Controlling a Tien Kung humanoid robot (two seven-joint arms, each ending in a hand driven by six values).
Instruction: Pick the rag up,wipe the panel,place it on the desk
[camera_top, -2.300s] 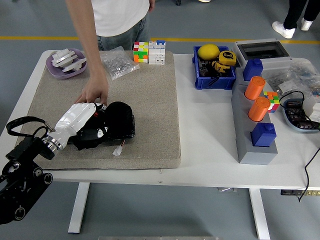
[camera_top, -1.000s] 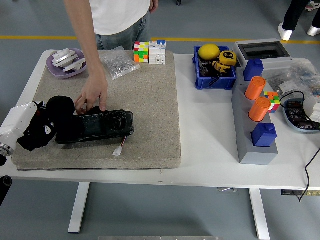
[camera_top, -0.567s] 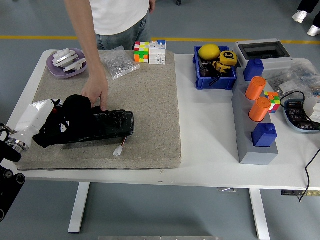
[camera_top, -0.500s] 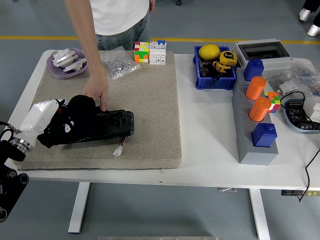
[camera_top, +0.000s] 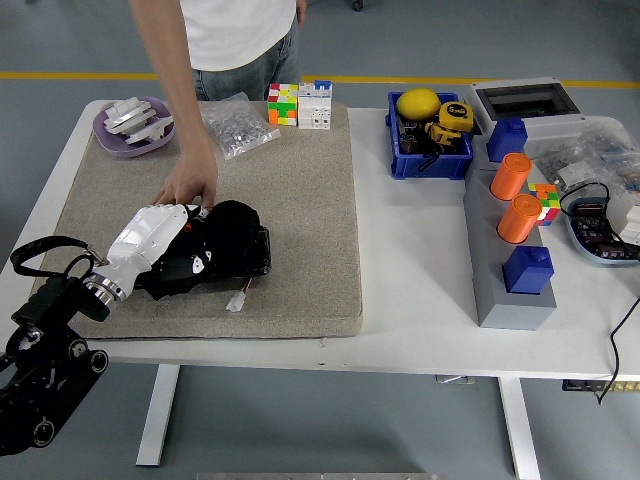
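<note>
**Even overhead light, sharp picture**

The scene is bright and evenly lit from above, with no dim corners. Shadows are soft and short: a faint one lies under the table (camera_top: 400, 340) edge at six o'clock, another beside the grey box (camera_top: 505, 290) at three o'clock. The black rag (camera_top: 225, 245) at nine o'clock is so dark that its folds barely show. Mild glare sits on the clear bag (camera_top: 238, 125) at eleven o'clock. Focus is crisp throughout; the table's edges bow slightly toward the frame's borders.

The black rag (camera_top: 232, 228) and the robot's left hand (camera_top: 150, 235) cover most of the panel (camera_top: 258, 255). The person (camera_top: 225, 30) is cut off above the chest. The left hand's fingers are buried in cloth.
</note>
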